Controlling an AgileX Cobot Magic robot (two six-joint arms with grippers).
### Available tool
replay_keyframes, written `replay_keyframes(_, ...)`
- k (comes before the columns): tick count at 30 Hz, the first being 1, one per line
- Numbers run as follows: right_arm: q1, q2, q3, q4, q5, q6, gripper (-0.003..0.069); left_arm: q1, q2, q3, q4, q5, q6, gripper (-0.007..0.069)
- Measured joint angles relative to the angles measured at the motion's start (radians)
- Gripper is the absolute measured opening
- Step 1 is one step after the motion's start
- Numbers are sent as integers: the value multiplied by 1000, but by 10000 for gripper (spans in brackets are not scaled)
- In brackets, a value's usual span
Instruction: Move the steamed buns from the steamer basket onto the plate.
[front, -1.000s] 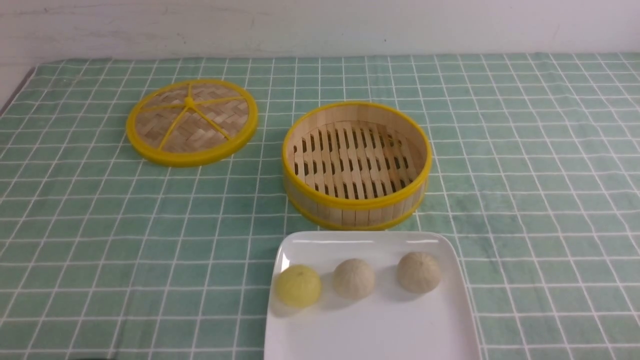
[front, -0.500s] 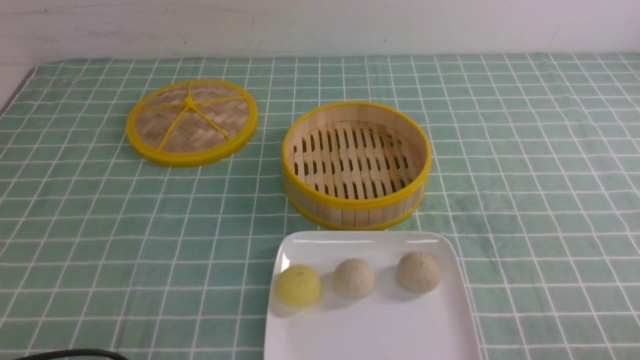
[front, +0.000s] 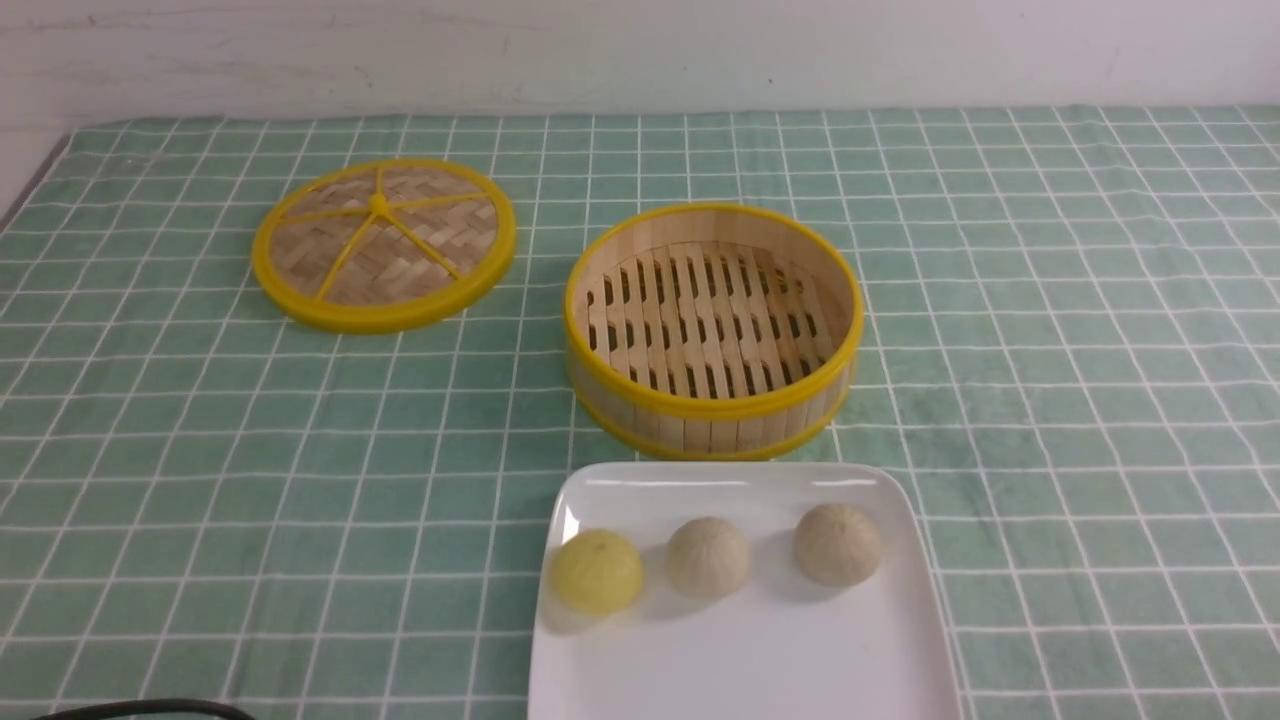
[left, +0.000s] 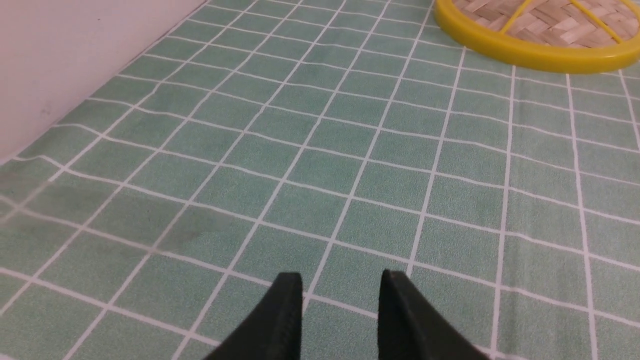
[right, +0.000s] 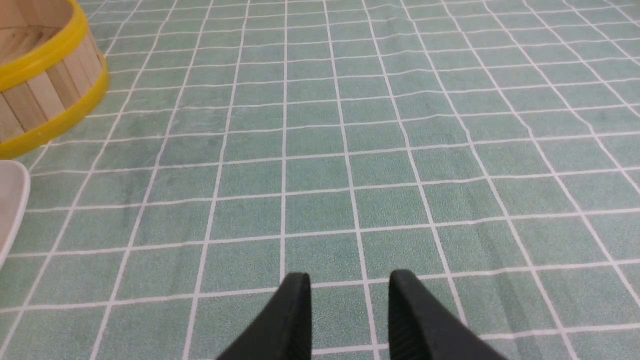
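Three steamed buns sit in a row on the white square plate (front: 760, 660) at the near middle: a pale yellow one (front: 597, 571), then two cream-beige ones (front: 708, 557) (front: 838, 544). Just behind the plate stands the steamer basket (front: 700, 405), its slatted floor bare. Neither gripper shows in the front view. In its wrist view, my left gripper (left: 341, 280) hangs open over bare cloth, nothing between its fingers. My right gripper (right: 349, 280) is open too, over cloth to the right of the basket (right: 45, 95) and the plate's corner (right: 10, 200).
The flat woven lid (front: 384, 243) with yellow spokes lies at the back left, and its rim (left: 540, 55) shows in the left wrist view. A green checked cloth (front: 1050, 350) covers the table. A wall runs along the far edge. A black cable (front: 150, 708) shows at the front left edge.
A black cable has come into the bottom left edge of the front view. The buns, plate, basket and lid have not moved.
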Motion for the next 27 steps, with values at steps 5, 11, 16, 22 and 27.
replay_keyframes(5, 0, 0, 0, 0, 0, 0, 239, 0, 0, 0, 5, 0, -4, 240)
replay_keyframes(11, 0, 0, 0, 0, 0, 0, 239, 0, 0, 0, 10, 0, -4, 240)
replay_keyframes(16, 0, 0, 0, 0, 0, 0, 239, 0, 0, 0, 10, 0, -4, 240)
replay_keyframes(22, 0, 0, 0, 0, 0, 0, 239, 0, 0, 0, 13, 0, -5, 240)
replay_keyframes(27, 0, 0, 0, 0, 0, 0, 239, 0, 0, 0, 13, 0, -5, 240)
